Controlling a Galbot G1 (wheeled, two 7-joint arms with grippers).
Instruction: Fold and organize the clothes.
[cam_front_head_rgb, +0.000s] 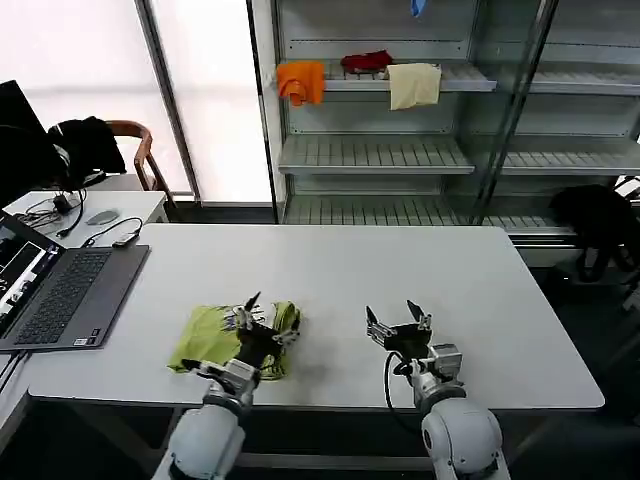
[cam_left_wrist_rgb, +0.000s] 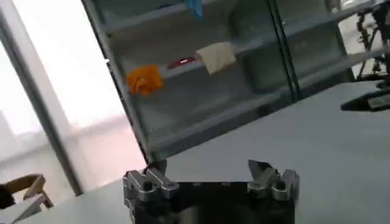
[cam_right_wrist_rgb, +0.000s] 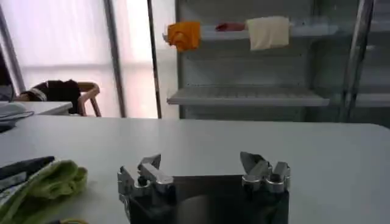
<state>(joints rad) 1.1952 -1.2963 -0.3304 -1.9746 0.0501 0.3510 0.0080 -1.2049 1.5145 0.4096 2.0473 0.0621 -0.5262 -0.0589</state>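
Observation:
The lime yellow-green T-shirt (cam_front_head_rgb: 215, 337) lies folded in a small bundle near the front edge of the white table (cam_front_head_rgb: 330, 270), left of centre. Its edge shows as a green lump (cam_right_wrist_rgb: 49, 182) in the right wrist view. My left gripper (cam_front_head_rgb: 262, 315) hovers over the bundle's right part, open, nothing between its fingers (cam_left_wrist_rgb: 149, 179). My right gripper (cam_front_head_rgb: 398, 322) stands open over bare table to the right of the shirt, a short way apart from it, its fingertips (cam_right_wrist_rgb: 253, 163) empty.
An open laptop (cam_front_head_rgb: 55, 290) with cables sits on the table's left end. A chair with a black garment (cam_front_head_rgb: 85, 140) stands behind it. Shelves at the back hold orange (cam_front_head_rgb: 300, 80), red and cream cloths (cam_front_head_rgb: 413, 85). A black object (cam_front_head_rgb: 595, 220) rests far right.

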